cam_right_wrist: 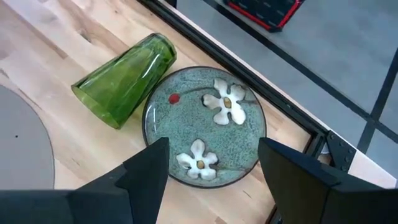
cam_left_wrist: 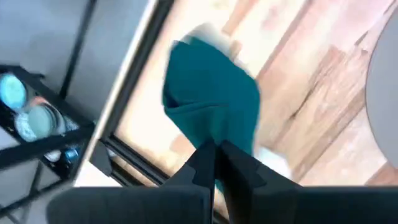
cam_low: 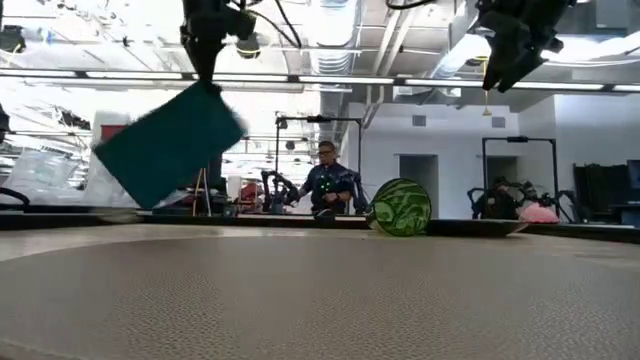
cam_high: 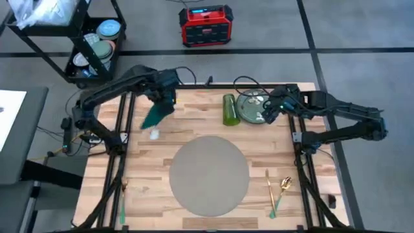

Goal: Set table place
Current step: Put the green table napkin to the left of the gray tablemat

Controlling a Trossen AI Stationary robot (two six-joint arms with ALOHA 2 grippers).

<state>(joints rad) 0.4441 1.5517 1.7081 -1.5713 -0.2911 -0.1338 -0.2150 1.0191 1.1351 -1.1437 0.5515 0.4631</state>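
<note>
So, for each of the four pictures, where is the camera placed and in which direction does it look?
High view: above the table, looking straight down; both arms show.
Low view: at table-top height, looking level over the placemat into the room; both arms enter from above.
Left wrist view: on the left arm, past its left tool shut on the napkin.
Right wrist view: on the right arm, past its open right tool, onto the plate and the glass.
The napkin shows in high, low and left wrist views.

- I see my left gripper [cam_low: 203, 60] dangling a teal napkin [cam_low: 168, 143] above the grey placemat [cam_low: 320, 295]
- Green glass [cam_low: 401, 207] lies beyond; a person [cam_low: 328, 185] stands behind
</note>
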